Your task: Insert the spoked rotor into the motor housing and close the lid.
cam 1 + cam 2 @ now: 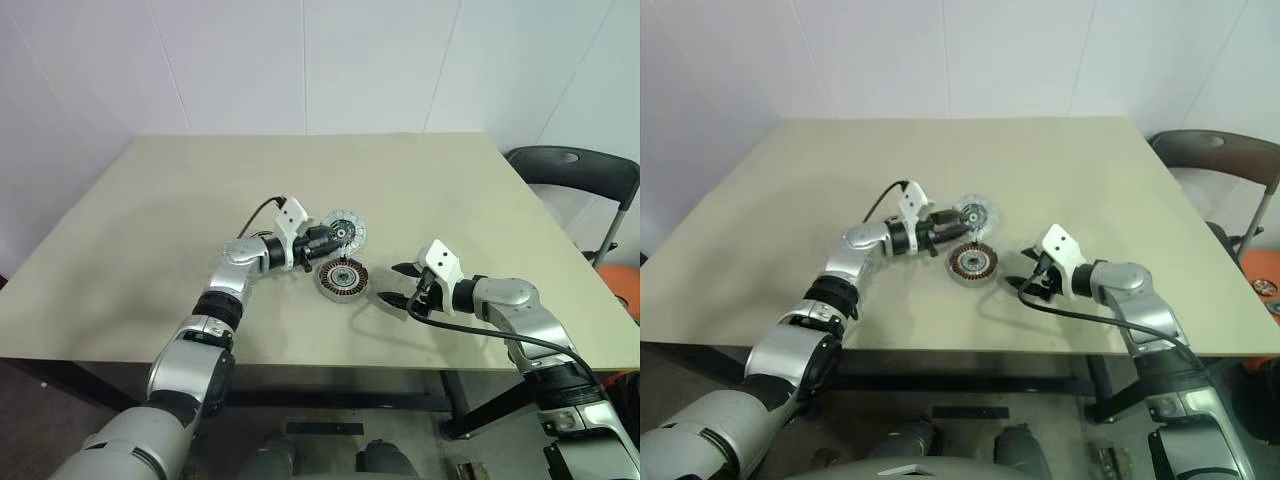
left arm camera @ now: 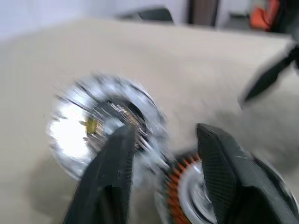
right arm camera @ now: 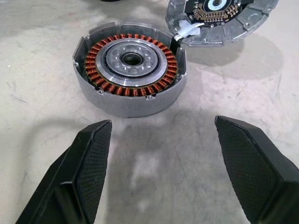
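Observation:
The motor housing (image 1: pixel 342 278) lies flat on the tan table (image 1: pixel 180 210), its ring of copper windings (image 3: pixel 131 70) facing up around a silvery centre. Just behind it the lid (image 1: pixel 347 228) hangs tilted above the table, its inner face (image 3: pixel 224 28) towards me. My left gripper (image 1: pixel 333 243) is partly open by the lid's near rim (image 2: pixel 84 116). My right gripper (image 1: pixel 390 283) stands open to the right of the housing, low over the table, fingers (image 3: pixel 93 158) wide apart with nothing between them. The spoked rotor is hidden.
A black chair (image 1: pixel 575 165) stands off the table's right edge, with an orange object (image 1: pixel 625 285) below it. White walls close the far side. The table's front edge runs just under both arms.

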Controlling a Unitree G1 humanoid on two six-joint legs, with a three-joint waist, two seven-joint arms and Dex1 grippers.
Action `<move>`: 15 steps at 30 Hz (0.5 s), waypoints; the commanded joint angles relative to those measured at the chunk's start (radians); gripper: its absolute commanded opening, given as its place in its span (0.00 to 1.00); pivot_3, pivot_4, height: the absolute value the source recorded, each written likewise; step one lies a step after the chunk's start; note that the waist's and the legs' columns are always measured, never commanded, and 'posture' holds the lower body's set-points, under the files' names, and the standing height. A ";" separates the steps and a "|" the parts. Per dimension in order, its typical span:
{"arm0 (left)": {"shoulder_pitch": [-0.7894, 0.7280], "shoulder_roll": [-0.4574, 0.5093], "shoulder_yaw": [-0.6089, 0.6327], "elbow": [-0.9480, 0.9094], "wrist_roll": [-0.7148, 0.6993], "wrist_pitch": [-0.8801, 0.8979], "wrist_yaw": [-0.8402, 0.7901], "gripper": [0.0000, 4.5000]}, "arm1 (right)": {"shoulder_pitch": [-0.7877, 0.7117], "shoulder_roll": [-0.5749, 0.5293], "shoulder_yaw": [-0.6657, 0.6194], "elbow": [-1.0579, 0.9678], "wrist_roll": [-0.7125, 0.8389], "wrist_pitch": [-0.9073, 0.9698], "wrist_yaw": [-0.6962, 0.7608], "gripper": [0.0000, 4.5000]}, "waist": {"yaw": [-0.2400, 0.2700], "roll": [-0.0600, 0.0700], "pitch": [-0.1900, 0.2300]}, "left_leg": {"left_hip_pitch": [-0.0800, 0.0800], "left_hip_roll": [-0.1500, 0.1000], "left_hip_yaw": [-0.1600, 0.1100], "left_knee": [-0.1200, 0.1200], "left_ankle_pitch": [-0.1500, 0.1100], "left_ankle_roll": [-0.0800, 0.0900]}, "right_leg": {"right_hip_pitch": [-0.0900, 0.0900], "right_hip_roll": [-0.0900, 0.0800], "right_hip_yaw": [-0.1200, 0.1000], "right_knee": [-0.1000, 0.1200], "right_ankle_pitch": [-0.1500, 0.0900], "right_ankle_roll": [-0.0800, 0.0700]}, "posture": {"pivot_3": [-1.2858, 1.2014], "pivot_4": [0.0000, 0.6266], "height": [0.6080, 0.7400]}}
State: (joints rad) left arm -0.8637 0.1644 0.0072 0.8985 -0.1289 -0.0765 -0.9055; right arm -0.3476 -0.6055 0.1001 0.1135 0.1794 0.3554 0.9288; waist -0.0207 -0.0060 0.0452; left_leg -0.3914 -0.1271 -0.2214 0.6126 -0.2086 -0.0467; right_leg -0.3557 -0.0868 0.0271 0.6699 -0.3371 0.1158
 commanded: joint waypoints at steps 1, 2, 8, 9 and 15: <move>0.053 0.057 0.068 -0.169 -0.057 0.072 0.057 0.17 | -0.002 0.004 -0.007 -0.029 0.005 -0.016 -0.001 0.83 | -0.002 0.000 0.000 | 0.000 0.000 0.000 0.000 0.000 0.000 | 0.000 0.000 0.000 0.000 0.000 0.000 | 0.52 0.00 1.00; 0.088 0.073 0.074 -0.229 -0.061 0.101 0.076 0.08 | -0.002 0.004 -0.005 -0.028 0.004 -0.017 0.000 0.83 | -0.007 0.000 0.000 | 0.000 0.000 0.000 0.000 0.000 0.000 | 0.000 0.000 0.000 0.000 0.000 0.000 | 0.52 0.00 1.00; 0.305 0.134 0.123 -0.585 -0.143 0.328 0.163 0.11 | -0.018 0.009 0.009 -0.004 -0.005 -0.029 0.010 0.83 | -0.020 0.000 -0.001 | 0.000 0.000 -0.001 0.001 0.000 0.000 | 0.000 0.000 0.001 0.001 0.000 0.000 | 0.52 0.00 1.00; 0.339 0.141 0.139 -0.630 -0.158 0.366 0.185 0.15 | -0.023 0.011 0.014 0.002 -0.007 -0.032 0.012 0.83 | -0.021 0.000 -0.001 | 0.001 0.000 -0.001 0.001 0.000 0.000 | 0.000 0.000 0.000 0.001 0.000 0.000 | 0.52 0.00 1.00; 0.457 0.152 0.272 -0.766 -0.241 0.564 0.372 0.57 | -0.043 0.020 0.030 0.031 -0.017 -0.052 0.025 0.83 | -0.020 0.000 -0.001 | 0.002 0.000 -0.001 0.002 0.000 0.000 | 0.000 0.000 0.000 0.001 0.001 0.000 | 0.52 0.00 1.00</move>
State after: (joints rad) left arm -0.4002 0.3061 0.2305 0.1806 -0.3361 0.4499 -0.5842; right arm -0.3605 -0.5902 0.1342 0.1512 0.1647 0.3241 0.9489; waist -0.0409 -0.0063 0.0444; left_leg -0.3892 -0.1267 -0.2223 0.6141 -0.2085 -0.0469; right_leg -0.3557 -0.0866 0.0273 0.6714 -0.3363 0.1155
